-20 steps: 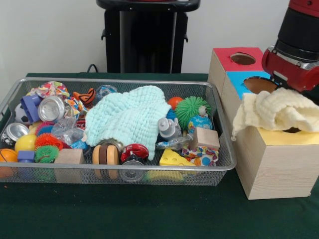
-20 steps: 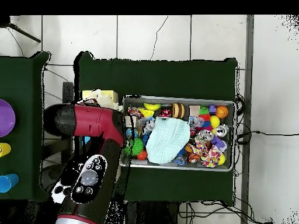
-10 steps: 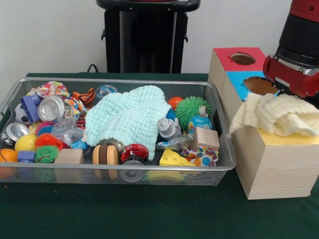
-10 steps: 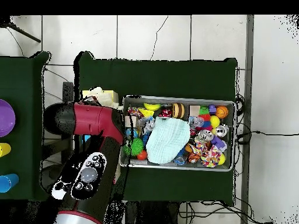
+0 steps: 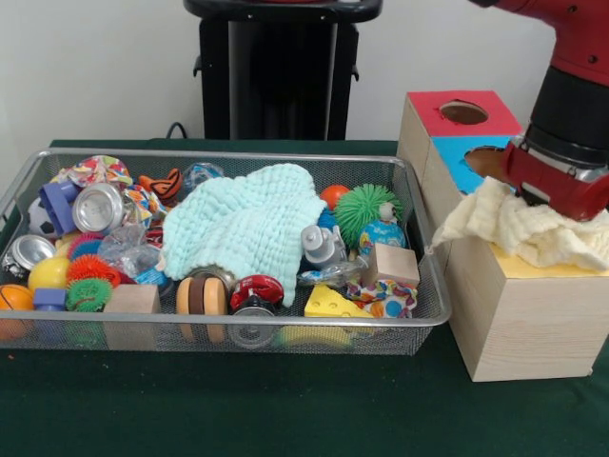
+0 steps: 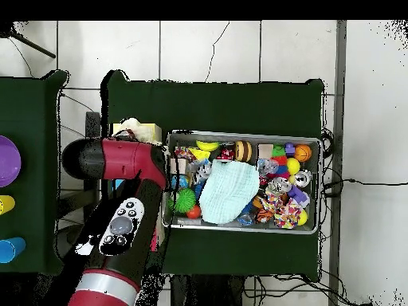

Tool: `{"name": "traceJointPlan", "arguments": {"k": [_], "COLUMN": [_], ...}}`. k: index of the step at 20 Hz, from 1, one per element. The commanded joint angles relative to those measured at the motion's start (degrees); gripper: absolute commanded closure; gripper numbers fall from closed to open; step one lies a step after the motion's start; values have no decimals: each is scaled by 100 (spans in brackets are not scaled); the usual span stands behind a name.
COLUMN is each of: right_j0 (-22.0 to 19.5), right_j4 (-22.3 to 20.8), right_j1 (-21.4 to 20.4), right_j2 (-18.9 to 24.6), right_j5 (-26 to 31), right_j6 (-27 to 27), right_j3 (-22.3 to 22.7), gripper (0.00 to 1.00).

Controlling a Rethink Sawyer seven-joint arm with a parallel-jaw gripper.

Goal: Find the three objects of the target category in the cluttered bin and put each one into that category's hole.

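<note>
A cream waffle cloth [image 5: 519,224] lies bunched on the yellow top [image 5: 542,268] of the wooden box and hangs over its left edge. The red wrist of my arm [image 5: 561,171] presses down into the cloth from above, and the gripper under it is buried in the folds. The red section's hole [image 5: 463,112] and the blue section's hole [image 5: 487,159] stay uncovered; the yellow hole is hidden. A mint cloth [image 5: 243,227] is spread across the middle of the wire bin [image 5: 228,330]. From overhead, the cream cloth [image 6: 137,127] shows beside the arm [image 6: 119,159], left of the bin [image 6: 243,134].
The bin is packed with cans [image 5: 98,207], spiky balls [image 5: 366,208], wooden blocks [image 5: 393,263], a cheese wedge [image 5: 328,303] and small toys. A black stand [image 5: 278,67] rises behind the bin. Overhead, a second green table [image 6: 28,143] at the left carries coloured discs.
The arm has come down and slightly forward over the yellow section. The cream cloth has sunk with it and now sits flatter on the box top.
</note>
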Motion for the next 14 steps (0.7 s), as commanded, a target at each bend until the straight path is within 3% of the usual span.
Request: {"name": "traceJointPlan", "arguments": {"k": [1,14], "right_j0": [-395,-410], "right_j4": [-125,35], "right_j1": [956,1006], "right_j2": [356,398], "right_j5": [-1106,-1174], "right_j6": [761,890], "right_j3": [424,538], "gripper": [100,100]}}
